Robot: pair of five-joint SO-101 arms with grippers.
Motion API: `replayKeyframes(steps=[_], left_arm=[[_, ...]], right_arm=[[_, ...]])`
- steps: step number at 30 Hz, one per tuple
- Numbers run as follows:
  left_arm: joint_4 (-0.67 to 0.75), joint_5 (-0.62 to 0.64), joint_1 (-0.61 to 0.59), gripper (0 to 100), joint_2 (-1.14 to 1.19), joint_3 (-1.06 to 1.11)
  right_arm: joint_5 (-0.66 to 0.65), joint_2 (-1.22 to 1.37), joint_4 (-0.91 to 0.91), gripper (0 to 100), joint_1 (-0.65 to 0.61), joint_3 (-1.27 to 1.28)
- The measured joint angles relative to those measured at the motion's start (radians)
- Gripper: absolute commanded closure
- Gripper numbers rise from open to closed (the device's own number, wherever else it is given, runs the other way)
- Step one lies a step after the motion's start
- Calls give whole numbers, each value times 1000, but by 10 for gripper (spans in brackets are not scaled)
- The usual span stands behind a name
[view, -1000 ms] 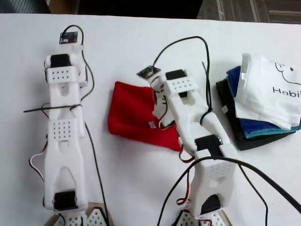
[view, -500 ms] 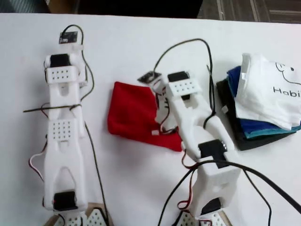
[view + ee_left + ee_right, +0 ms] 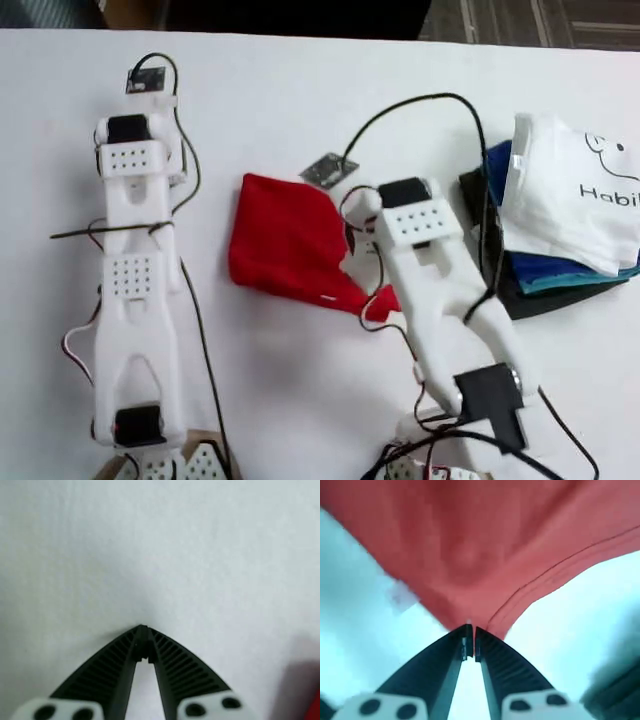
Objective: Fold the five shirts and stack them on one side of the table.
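The right claw (image 3: 469, 640) is fully closed on one corner of the red shirt (image 3: 285, 245). In the right wrist view the hem of the cloth goes straight in between the two jaws. The rest of the shirt lies on the desk (image 3: 300, 90) near its middle, and it is stretched into a point towards the held corner. I think the corner is held this way so that the shirt can be pulled or lifted across to the stack (image 3: 545, 265).

The stack stands at the right side of the desk. It seems to have four folded shirts: a black one at the bottom, then a teal one and a blue one, and a white shirt (image 3: 570, 190) on top, so the red one would be the last.

The left claw (image 3: 143, 642) is shut with nothing in it, over bare desk to the left of the red shirt, so it gives no help here.

The right arm (image 3: 440, 290) itself lies between the red shirt and the stack, and its black cable (image 3: 430, 100) loops above that gap. A grip on only one corner may let the folds open. The white shirt sits loosely and could be pushed off.
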State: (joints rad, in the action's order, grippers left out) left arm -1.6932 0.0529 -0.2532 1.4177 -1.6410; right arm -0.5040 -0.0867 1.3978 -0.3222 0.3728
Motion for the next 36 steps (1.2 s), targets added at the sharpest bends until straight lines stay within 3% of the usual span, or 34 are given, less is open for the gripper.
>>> replayKeyframes(steps=[6,11,18,36], left_arm=[[0,0,0,973,0,0],[0,0,0,973,0,0],[0,0,0,973,0,0],[0,0,0,973,0,0]], right_arm=[[2,83,-356,978,89,-23],[0,361,-417,978,95,-219],[0,678,-307,978,97,-545],[-58,1138,14,975,83,-1376]])
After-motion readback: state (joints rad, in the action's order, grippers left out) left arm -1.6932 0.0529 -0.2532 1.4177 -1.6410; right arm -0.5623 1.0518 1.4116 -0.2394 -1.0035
